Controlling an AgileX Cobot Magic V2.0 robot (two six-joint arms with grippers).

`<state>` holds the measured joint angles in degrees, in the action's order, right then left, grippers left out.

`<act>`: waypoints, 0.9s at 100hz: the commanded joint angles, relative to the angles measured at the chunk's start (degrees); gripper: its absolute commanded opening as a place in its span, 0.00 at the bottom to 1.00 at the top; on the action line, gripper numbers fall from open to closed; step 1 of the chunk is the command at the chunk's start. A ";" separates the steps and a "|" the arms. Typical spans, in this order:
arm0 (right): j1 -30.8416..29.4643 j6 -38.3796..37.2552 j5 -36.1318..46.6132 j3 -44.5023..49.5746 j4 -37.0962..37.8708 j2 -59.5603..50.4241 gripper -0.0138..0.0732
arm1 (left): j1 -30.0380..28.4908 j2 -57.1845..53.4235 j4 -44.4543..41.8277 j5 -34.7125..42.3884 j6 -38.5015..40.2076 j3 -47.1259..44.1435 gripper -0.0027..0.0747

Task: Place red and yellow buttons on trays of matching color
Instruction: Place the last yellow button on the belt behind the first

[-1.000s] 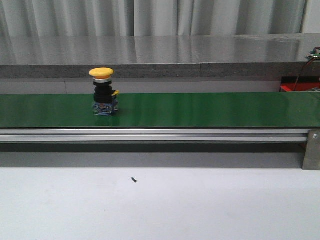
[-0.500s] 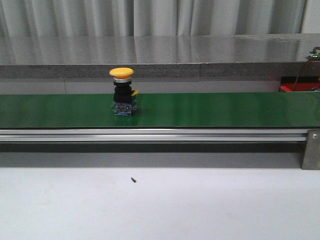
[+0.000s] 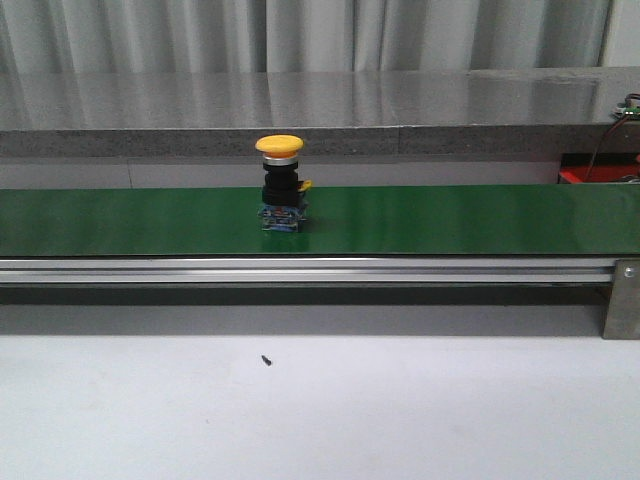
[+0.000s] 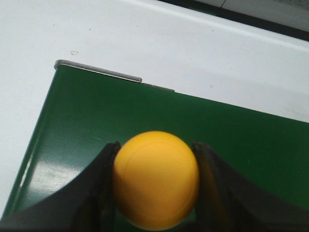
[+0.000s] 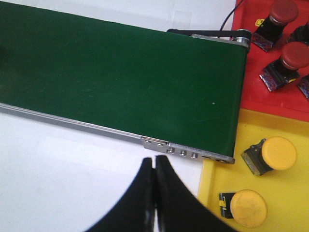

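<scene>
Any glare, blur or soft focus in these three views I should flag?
Front view: the yellow button on the green belt is sharp; streaky reflections cover the grey ledge behind. Left wrist view: the yellow cap between the left pincer fingers is soft, close to the lens; a pale sheen marks the belt edge. Right wrist view: crisp, evenly lit trays.

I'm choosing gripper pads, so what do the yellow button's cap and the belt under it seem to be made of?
Yellow button: the cap looks like smooth, matte moulded plastic, evenly coloured with only a faint sheen. Green belt: probably PVC or rubber-coated; it shows soft reflections and a fine woven texture in the left wrist view.
</scene>
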<state>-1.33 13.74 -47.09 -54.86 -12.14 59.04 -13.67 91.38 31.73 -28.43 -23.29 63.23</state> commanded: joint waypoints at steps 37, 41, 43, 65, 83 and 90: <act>0.00 0.10 3.22 -1.57 -0.01 -1.03 0.09 | 0.39 1.80 3.98 1.43 -0.45 1.54 0.10; 0.00 0.10 3.22 -1.57 -0.01 -1.03 0.09 | 0.39 1.80 4.07 1.32 -1.01 1.65 0.18; 0.00 0.10 3.22 -1.57 -0.01 -1.03 0.09 | 0.39 1.80 4.29 1.32 -1.28 1.65 0.23; 0.00 0.10 3.22 -1.57 -0.01 -1.03 0.09 | 0.39 0.80 7.64 -0.04 -3.10 1.65 0.75; 0.00 0.10 3.22 -1.57 -0.01 -1.03 0.09 | 0.39 -3.60 7.87 -0.77 -4.40 1.65 0.79; 0.00 0.10 3.22 -1.57 -0.01 -1.03 0.09 | 0.39 -6.05 8.94 -1.33 -5.61 1.65 0.79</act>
<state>-1.33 13.74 -47.09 -54.86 -12.14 59.04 -13.57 90.68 37.96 -30.70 -27.40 63.19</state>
